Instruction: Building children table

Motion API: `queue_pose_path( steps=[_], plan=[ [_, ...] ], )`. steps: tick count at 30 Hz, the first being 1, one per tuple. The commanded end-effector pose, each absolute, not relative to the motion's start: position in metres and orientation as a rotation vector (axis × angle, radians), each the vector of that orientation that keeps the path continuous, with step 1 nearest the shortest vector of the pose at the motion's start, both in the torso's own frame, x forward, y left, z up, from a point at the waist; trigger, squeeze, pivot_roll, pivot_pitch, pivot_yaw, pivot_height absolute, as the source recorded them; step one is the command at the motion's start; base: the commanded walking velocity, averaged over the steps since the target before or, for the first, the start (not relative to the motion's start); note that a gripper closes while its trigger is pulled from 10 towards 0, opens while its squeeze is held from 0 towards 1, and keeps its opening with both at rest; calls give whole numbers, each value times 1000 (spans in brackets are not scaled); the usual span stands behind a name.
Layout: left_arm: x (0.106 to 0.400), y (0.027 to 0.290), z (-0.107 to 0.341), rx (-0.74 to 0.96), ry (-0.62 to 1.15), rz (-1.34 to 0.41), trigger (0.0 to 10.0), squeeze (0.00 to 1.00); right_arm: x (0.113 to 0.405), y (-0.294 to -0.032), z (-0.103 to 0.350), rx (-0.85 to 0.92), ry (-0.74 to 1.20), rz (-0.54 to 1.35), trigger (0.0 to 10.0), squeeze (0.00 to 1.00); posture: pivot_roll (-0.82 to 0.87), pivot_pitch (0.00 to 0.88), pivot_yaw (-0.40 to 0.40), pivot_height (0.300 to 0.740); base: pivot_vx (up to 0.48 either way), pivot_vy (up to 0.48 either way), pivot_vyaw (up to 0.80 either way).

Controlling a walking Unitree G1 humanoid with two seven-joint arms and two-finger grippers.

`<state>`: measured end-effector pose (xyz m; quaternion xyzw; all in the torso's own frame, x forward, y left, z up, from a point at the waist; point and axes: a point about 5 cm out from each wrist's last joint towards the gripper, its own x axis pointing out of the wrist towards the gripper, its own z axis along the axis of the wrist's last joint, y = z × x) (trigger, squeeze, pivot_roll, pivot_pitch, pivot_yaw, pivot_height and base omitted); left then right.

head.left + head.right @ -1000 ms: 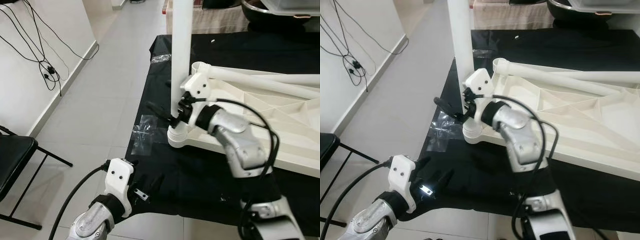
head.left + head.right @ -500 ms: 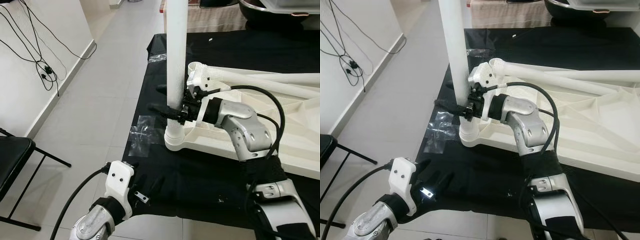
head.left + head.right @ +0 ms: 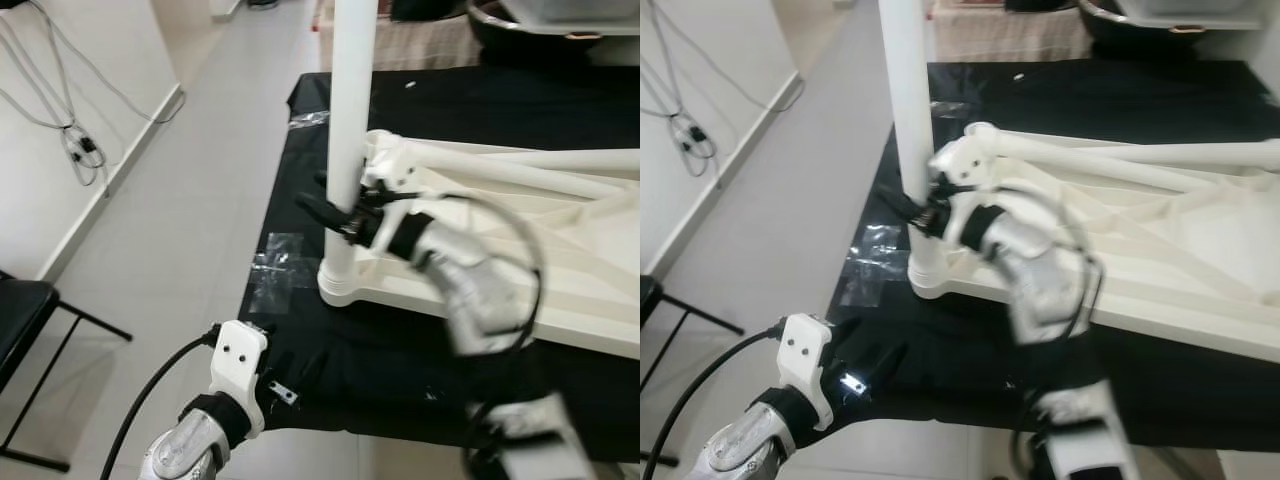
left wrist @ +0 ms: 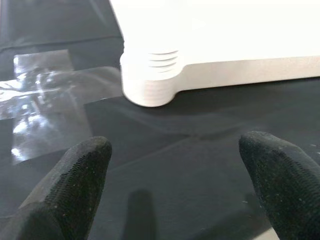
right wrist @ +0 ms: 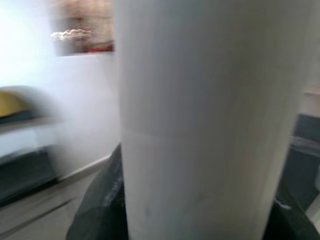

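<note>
1. The white table top (image 3: 560,260) lies flat and underside-up on a black cloth (image 3: 400,360), in the right half of the left eye view; its right side is cut off by the frame edge.
2. A white table leg (image 3: 350,130) stands upright in the corner socket (image 3: 338,285) at the top's near-left corner. Its long axis runs vertically, and its upper end leaves the frame at the top centre.
3. More white legs (image 3: 520,165) lie on the top, their long axes running left to right, near ends pointing toward the upright leg.
4. The right gripper (image 3: 335,215) is at the upright leg, just above the socket, centre of the frame. In the right wrist view its black fingers (image 5: 97,210) sit on either side of the leg, grasping it. The arm is blurred, so the fingertips are hard to make out.
5. The left gripper (image 4: 175,180) hovers low over the cloth at lower left of the eye view, fingers spread apart with nothing between them, pointing at the socket.
6. Clear tape (image 3: 275,270) is stuck on the cloth's left edge beside the socket.
7. A black chair (image 3: 30,320) is cut off at the left edge, and cables (image 3: 75,140) hang on the wall at upper left.
</note>
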<state>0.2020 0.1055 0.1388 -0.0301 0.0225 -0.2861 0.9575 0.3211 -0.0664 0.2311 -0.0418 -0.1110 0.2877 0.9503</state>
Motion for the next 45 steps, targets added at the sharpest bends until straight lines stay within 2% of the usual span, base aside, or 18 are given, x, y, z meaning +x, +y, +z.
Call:
queue_pose_path(
  steps=[1, 3, 13, 15, 16, 17, 18, 19, 20, 26, 27, 28, 30, 31, 32, 34, 38, 45],
  plan=[
    [202, 107, 136, -53, 57, -569, 10000, 0, 310, -70, 190, -168, -72, 344, 0, 0, 58, 200, 36, 740, 0, 0, 0],
    [202, 108, 137, -48, 56, -566, 10000, 0, 295, -60, 184, -154, -54, 326, 0, 0, 47, 190, 41, 740, 0, 0, 0],
    [202, 108, 137, -54, 56, -563, 10000, 0, 312, -61, 202, -175, -89, 337, 0, 0, 47, 201, 23, 740, 0, 0, 0],
    [201, 108, 137, -55, 55, -562, 10000, 0, 313, -62, 204, -180, -93, 323, 431, 0, 49, 205, 21, 740, 0, 0, 0],
    [201, 108, 138, -55, 54, -559, 10000, 0, 315, -62, 207, -170, -104, 328, 10000, 0, 49, 205, 21, 740, 0, 0, 0],
    [201, 108, 138, -55, 54, -558, 10000, 0, 315, -62, 210, -158, -117, 329, 10000, 0, 49, 205, 21, 740, 0, 0, 0],
    [201, 108, 138, -55, 54, -558, 10000, 0, 315, -61, 214, -137, -138, 351, 10000, 933, 52, 214, 19, 740, 0, 0, 0],
    [200, 108, 139, -57, 53, -557, 10000, 0, 314, -59, 221, -107, -172, 412, 10000, 1000, 53, 219, 16, 740, 0, 0, 0],
    [200, 108, 139, -57, 53, -557, 10000, 0, 314, -59, 221, -107, -172, 412, 10000, 1000, 53, 219, 16, 740, 0, 0, 0],
    [198, 106, 140, -62, 53, -562, 10000, 0, 323, -65, 258, -27, -301, 748, 10000, 1000, 55, 233, 12, 740, 0, 0, 0],
    [198, 106, 140, -62, 53, -562, 10000, 0, 323, -65, 258, -27, -301, 748, 10000, 1000, 55, 233, 12, 740, 0, 0, 0],
    [197, 105, 141, -64, 53, -563, 10000, 0, 322, -62, 271, -60, -340, 885, 10000, 1000, 59, 240, 9, 740, 0, 0, 0],
    [196, 105, 141, -64, 54, -564, 10000, 0, 321, -59, 275, -96, -349, 966, 10000, 1000, 64, 245, 8, 740, 0, 0, 0],
    [196, 104, 142, -64, 54, -564, 10000, 0, 321, -56, 277, -128, -349, 1037, 10000, 835, 64, 245, 8, 740, 0, 0, 0],
    [195, 104, 142, -64, 54, -564, 10000, 0, 321, -55, 278, -156, -346, 1085, 10000, 20, 70, 250, 7, 740, 0, 0, 0],
    [192, 104, 143, -63, 54, -563, 10000, 0, 327, -57, 284, -215, -341, 1152, 10000, 0, 83, 262, 5, 740, 0, 0, 0],
    [188, 103, 144, -63, 57, -564, 10000, 0, 339, -65, 301, -195, -348, 1236, 10000, 0, 96, 274, -3, 740, 0, 0, 0],
    [183, 101, 145, -63, 63, -563, 10000, 0, 342, -76, 295, -205, -256, 1402, 10000, 0, 112, 283, -6, 740, 0, 0, 0]
  ],
)
